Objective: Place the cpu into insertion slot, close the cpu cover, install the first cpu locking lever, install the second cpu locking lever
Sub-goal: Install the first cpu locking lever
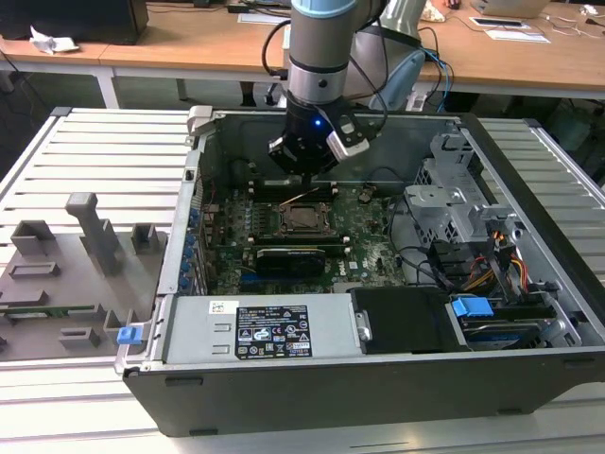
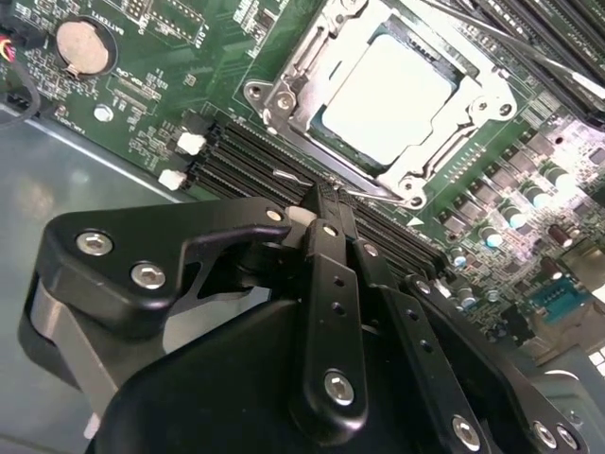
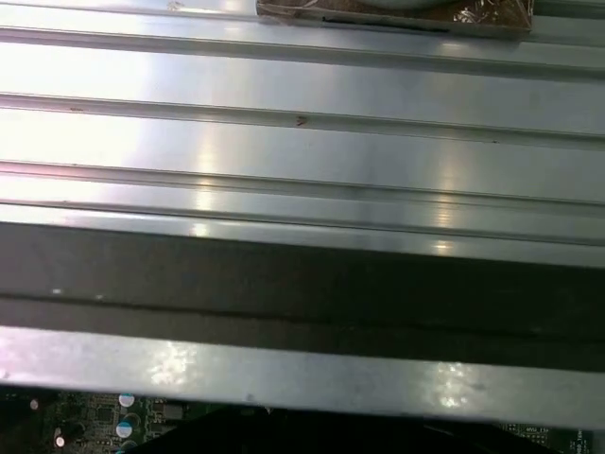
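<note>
The cpu (image 2: 392, 90), a flat silvery square, lies in its socket on the green motherboard (image 2: 161, 104). The cpu cover (image 2: 284, 99), a dark metal frame, lies down around it, and the chip shows through its window. In the exterior view the socket with the cpu (image 1: 304, 219) sits mid-board inside the open computer case. My gripper (image 2: 319, 200) hangs just beside the socket's edge, fingers shut together. Its tips are at a thin wire locking lever (image 2: 288, 176) that runs along that edge. I cannot tell whether they pinch it. The gripper (image 1: 307, 178) is low over the board.
A long black card (image 1: 291, 257) lies just in front of the socket, and dark memory slots (image 2: 236, 161) flank it. The case holds a power supply (image 1: 274, 331), a metal drive cage (image 1: 454, 203) and cables. A grey fixture plate (image 1: 66, 274) lies on the ribbed table (image 3: 302, 142).
</note>
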You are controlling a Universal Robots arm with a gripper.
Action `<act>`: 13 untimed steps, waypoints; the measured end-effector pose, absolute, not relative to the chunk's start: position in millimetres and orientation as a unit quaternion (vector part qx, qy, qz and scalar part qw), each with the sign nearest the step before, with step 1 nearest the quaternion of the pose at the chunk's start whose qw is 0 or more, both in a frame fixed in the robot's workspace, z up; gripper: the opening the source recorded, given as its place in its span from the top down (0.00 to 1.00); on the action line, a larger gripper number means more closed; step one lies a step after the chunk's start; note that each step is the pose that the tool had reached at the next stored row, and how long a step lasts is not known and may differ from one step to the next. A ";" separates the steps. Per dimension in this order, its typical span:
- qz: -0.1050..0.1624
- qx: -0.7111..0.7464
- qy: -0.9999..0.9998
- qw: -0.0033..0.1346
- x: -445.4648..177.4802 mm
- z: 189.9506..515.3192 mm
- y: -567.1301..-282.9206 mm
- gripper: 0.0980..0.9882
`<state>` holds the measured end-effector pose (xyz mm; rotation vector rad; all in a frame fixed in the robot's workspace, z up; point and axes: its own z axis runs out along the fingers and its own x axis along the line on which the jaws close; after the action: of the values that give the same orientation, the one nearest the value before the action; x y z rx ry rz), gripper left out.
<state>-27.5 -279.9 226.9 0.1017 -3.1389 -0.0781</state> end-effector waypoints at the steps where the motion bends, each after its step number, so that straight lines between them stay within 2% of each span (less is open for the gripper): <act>1: -0.025 0.032 -0.999 0.000 -26.5 226.5 -279.9 0.99; 13: -0.025 0.027 -0.999 0.000 -17.6 214.6 -279.9 0.99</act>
<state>-17.6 -279.9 214.6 0.0840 -3.1396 -0.0792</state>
